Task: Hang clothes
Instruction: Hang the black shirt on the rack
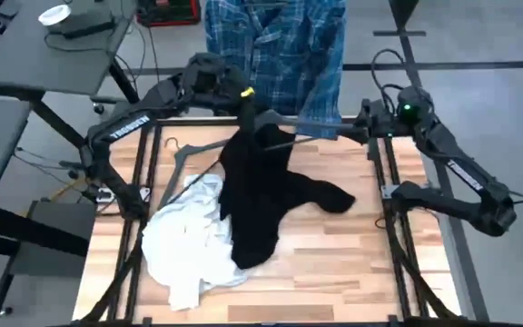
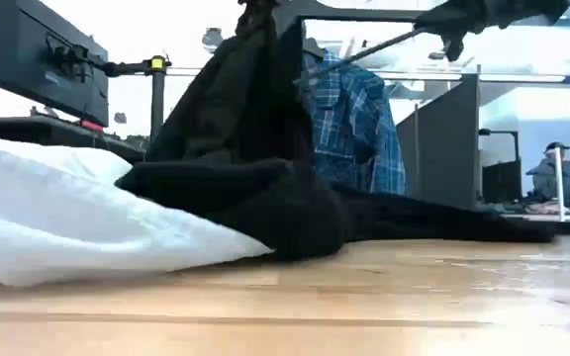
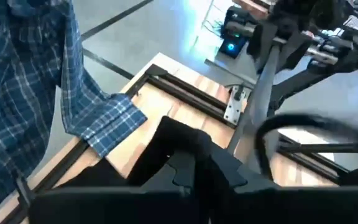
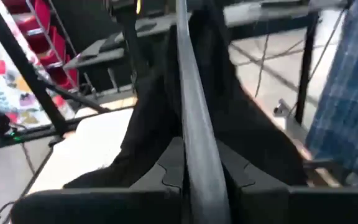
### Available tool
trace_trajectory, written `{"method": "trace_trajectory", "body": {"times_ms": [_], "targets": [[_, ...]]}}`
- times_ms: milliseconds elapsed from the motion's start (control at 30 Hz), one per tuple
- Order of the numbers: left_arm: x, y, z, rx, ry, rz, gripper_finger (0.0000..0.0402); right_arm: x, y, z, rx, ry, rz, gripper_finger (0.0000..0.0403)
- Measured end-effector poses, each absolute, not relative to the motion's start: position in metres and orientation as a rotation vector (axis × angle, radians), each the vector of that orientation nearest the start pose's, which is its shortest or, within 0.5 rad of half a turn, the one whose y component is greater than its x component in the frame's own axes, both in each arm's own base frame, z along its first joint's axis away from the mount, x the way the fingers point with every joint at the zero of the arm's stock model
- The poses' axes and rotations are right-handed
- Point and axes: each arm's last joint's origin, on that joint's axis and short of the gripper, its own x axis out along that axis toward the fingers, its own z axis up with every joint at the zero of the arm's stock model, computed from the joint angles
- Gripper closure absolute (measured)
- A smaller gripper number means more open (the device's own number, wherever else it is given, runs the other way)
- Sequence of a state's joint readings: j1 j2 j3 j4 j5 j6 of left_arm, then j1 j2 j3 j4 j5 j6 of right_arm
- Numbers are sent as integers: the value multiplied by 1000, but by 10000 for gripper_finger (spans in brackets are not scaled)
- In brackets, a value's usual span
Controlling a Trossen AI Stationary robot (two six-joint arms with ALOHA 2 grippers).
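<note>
Hanging at twelve o'clock beyond the table's far edge, the plaid shirt (image 1: 278, 50) is already up, one cuff drooping to the table frame. The left gripper (image 1: 243, 107) sits just below it, jaws pressed together on the black top (image 1: 263, 195), lifting its upper end clear of the wooden table (image 1: 352, 263) while the rest trails down toward six o'clock and one sleeve stretches out toward three. The right gripper (image 1: 363, 121), in from two o'clock, has its jaws pinching a thin dark hanger (image 4: 194, 124), whose arm reaches across into the raised black cloth. The white top (image 1: 184, 241) lies crumpled at eight o'clock, partly under the black top. A second hanger (image 1: 189, 150) rests near ten o'clock.
</note>
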State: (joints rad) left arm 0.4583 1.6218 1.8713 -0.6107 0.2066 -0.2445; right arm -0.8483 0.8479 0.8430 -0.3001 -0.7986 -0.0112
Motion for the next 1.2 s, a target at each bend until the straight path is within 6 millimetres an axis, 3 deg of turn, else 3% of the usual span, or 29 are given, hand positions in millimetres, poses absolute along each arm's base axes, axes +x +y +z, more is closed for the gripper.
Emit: {"method": "trace_trajectory", "body": {"times_ms": [300,433,633,800,967,1200], "targets": [[313,148,459,-324,246,292,401,141,-116,294,299,296,-15,375],[312,148,466,-308,188,296,401,153,-120,291,289,227,-16,375],[313,149,460,-324,235,293,397,170,-124,291,291,172,20,375],[310,148,452,-325,326,287,337,176,-124,287,300,191,44,375],[305,147,449,-204,397,277,274,176,-124,288,288,181,50,375],[292,154,448,-107,475,431,256,175,-125,288,295,179,27,375]]}}
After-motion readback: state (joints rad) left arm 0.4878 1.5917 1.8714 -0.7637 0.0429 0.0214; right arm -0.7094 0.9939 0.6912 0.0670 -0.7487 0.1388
